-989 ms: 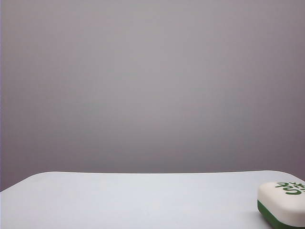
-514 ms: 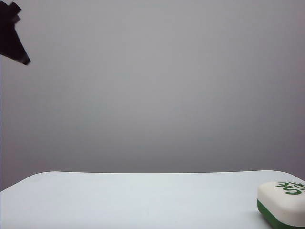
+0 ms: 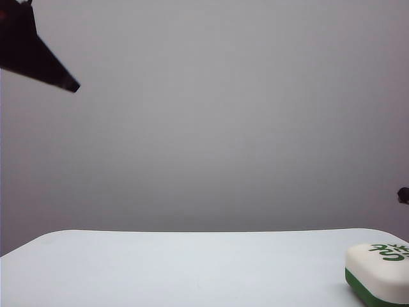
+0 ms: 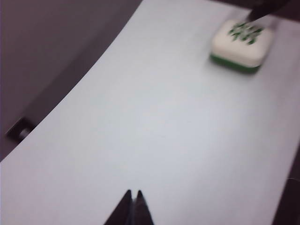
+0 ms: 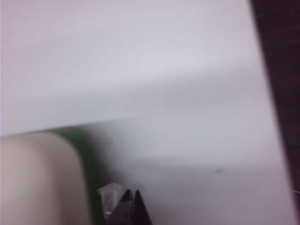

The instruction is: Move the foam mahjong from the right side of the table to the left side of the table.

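One foam mahjong (image 3: 379, 270), one table (image 3: 179, 268), and two grippers: left gripper (image 4: 132, 193), right gripper (image 5: 131, 192).

The left end effector (image 3: 71, 86) pushed further in from the upper left, and the right end effector (image 3: 403, 195) just appeared at the right edge.

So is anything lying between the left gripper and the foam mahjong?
No. In the left wrist view, only bare table separates the shut left gripper from the foam mahjong.

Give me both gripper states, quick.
Left gripper: shut, empty, above the bare table.
Right gripper: shut, empty, beside the foam mahjong.
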`<act>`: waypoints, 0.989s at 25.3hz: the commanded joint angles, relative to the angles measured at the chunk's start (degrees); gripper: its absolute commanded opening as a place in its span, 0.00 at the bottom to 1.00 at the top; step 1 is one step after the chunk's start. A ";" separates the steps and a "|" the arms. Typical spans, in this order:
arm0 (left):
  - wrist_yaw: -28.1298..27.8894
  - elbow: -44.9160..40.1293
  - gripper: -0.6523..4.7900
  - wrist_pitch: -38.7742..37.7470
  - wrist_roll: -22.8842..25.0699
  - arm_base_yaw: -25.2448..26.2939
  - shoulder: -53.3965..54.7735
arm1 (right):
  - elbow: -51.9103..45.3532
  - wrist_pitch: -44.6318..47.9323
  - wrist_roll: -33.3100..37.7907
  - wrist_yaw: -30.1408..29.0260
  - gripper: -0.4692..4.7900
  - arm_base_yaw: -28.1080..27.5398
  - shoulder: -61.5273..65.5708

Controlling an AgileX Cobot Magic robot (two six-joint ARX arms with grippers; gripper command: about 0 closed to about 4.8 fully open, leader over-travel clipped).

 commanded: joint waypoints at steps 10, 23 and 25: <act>3.87 0.42 0.11 0.11 2.54 0.02 -0.15 | 0.20 0.98 6.25 -7.69 0.08 4.92 0.11; 3.67 0.44 0.11 -6.60 1.86 0.00 -5.84 | 2.56 -10.88 8.57 -3.26 0.08 13.94 -0.07; 3.65 0.44 0.11 -7.91 1.84 0.02 -7.39 | 2.62 -12.81 8.37 -3.30 0.08 13.94 -0.35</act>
